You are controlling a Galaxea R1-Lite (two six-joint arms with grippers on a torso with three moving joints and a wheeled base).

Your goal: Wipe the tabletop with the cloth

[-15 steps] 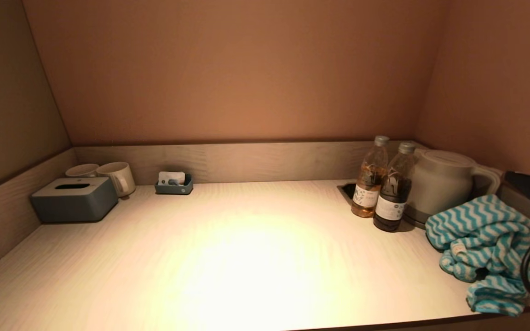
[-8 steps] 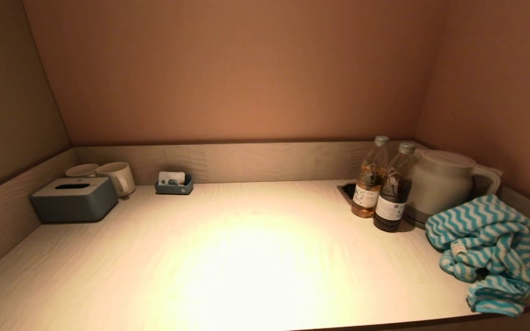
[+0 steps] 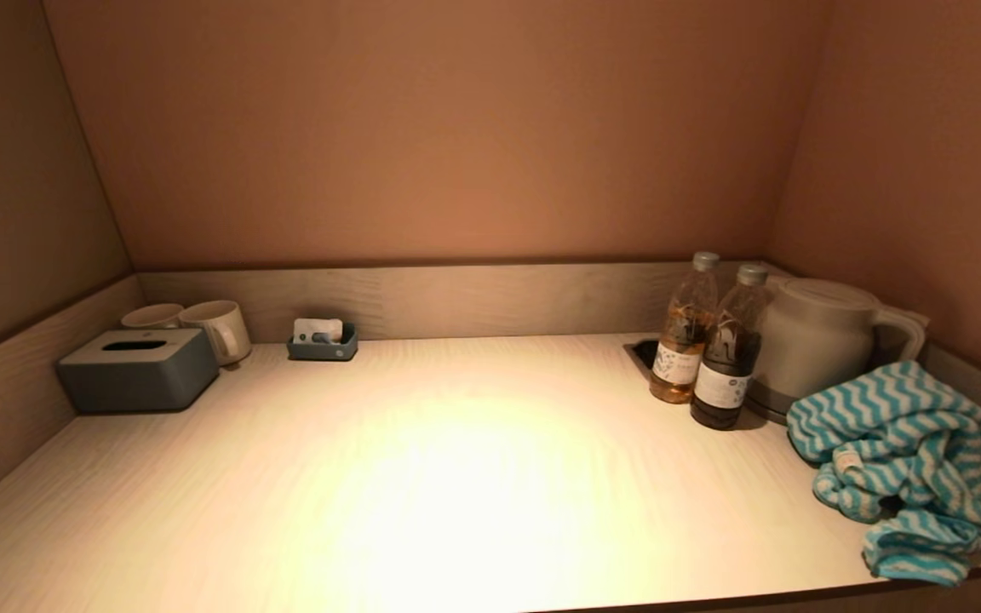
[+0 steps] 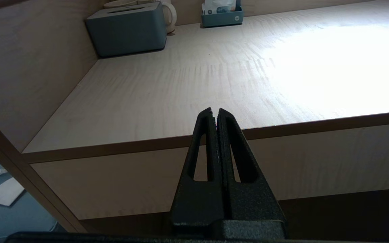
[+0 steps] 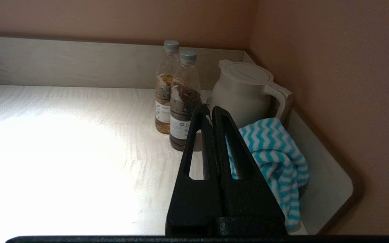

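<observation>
The cloth [image 3: 903, 464] lies crumpled at the tabletop's [image 3: 456, 477] near right corner, against the right rim and just in front of the kettle [image 3: 823, 340], ungripped. The right gripper [image 5: 211, 111] hangs above the front edge short of it, fingers pressed together on nothing. The left gripper [image 4: 214, 113], likewise pressed together, sits above the front edge toward the left

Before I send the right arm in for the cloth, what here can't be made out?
- Cloth: near part hidden behind the right pincer in the right wrist view.
- Bottle labels: print too small to read, all views.
- Kettle: base hidden by bottles and cloth, head view.
- Both arms: outside the head view.
</observation>
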